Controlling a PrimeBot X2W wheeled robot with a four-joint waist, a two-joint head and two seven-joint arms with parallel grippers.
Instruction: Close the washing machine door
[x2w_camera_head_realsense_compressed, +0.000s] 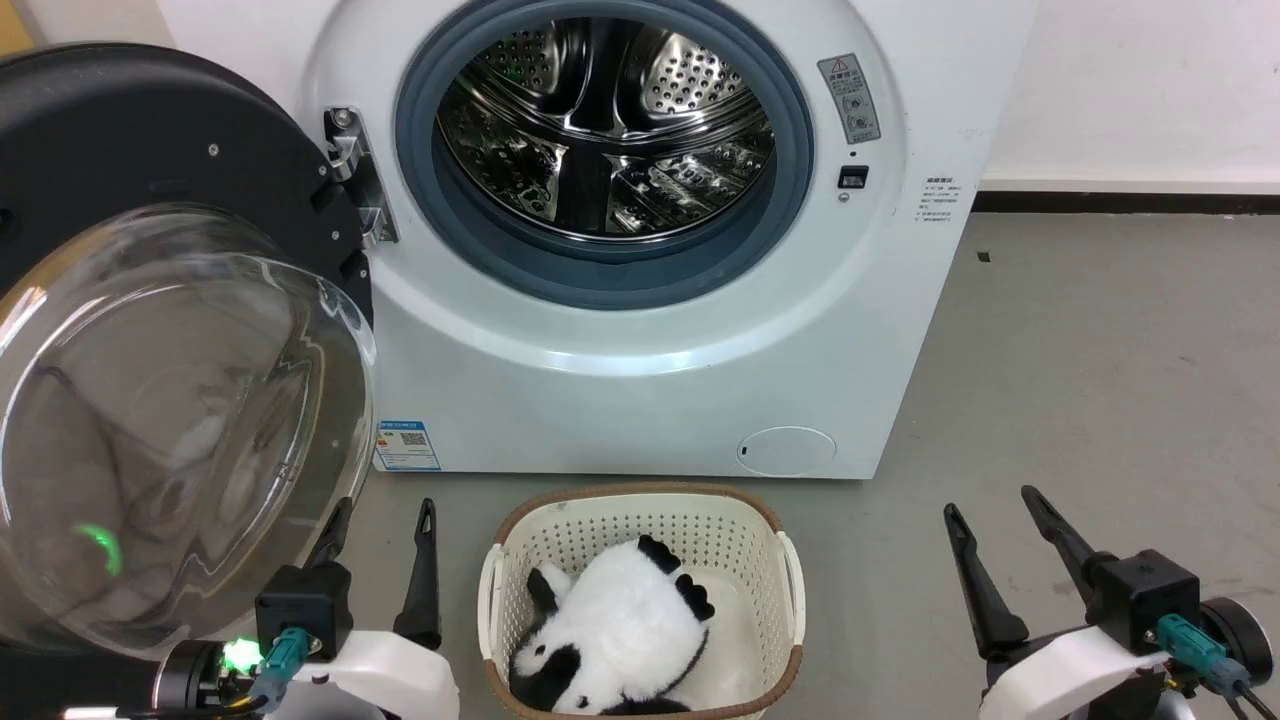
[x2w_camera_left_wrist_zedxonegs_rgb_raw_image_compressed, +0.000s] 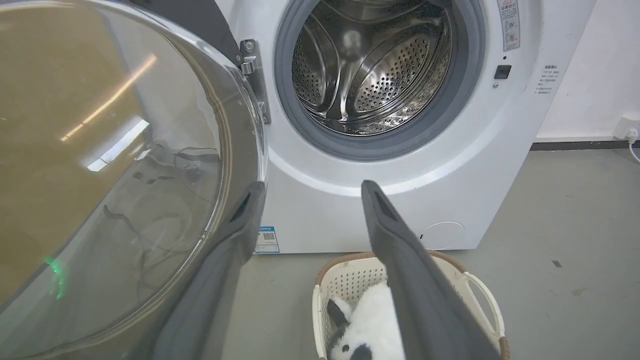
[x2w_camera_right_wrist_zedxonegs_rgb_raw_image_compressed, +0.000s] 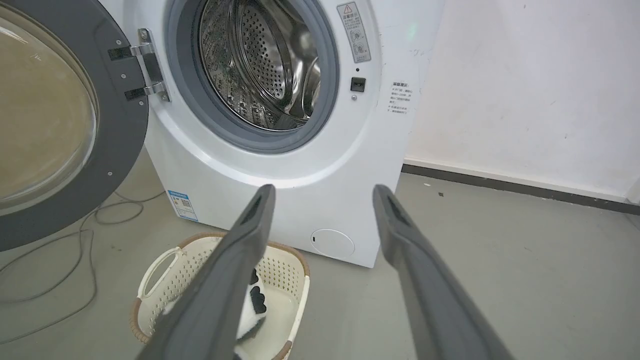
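Observation:
The washing machine (x2w_camera_head_realsense_compressed: 640, 400) is a white front-loader with a grey gasket around its bare steel drum (x2w_camera_head_realsense_compressed: 610, 130). The washing machine door (x2w_camera_head_realsense_compressed: 150, 150) stands swung wide open on its left hinge, black rim and clear domed glass (x2w_camera_head_realsense_compressed: 170, 420) facing me. My left gripper (x2w_camera_head_realsense_compressed: 385, 520) is open low at the left, with its left finger close beside the dome's lower edge; I cannot tell if they touch. In the left wrist view the left gripper (x2w_camera_left_wrist_zedxonegs_rgb_raw_image_compressed: 312, 187) holds nothing, with the door (x2w_camera_left_wrist_zedxonegs_rgb_raw_image_compressed: 115, 175) beside it. My right gripper (x2w_camera_head_realsense_compressed: 990, 505) is open and empty at the lower right, far from the door (x2w_camera_right_wrist_zedxonegs_rgb_raw_image_compressed: 117, 150).
A cream laundry basket (x2w_camera_head_realsense_compressed: 640, 505) with a panda plush toy (x2w_camera_head_realsense_compressed: 620, 620) in it stands on the grey floor in front of the machine, between my grippers. A cable (x2w_camera_right_wrist_zedxonegs_rgb_raw_image_compressed: 75, 240) lies on the floor under the door. The white wall (x2w_camera_head_realsense_compressed: 1130, 90) is at the right.

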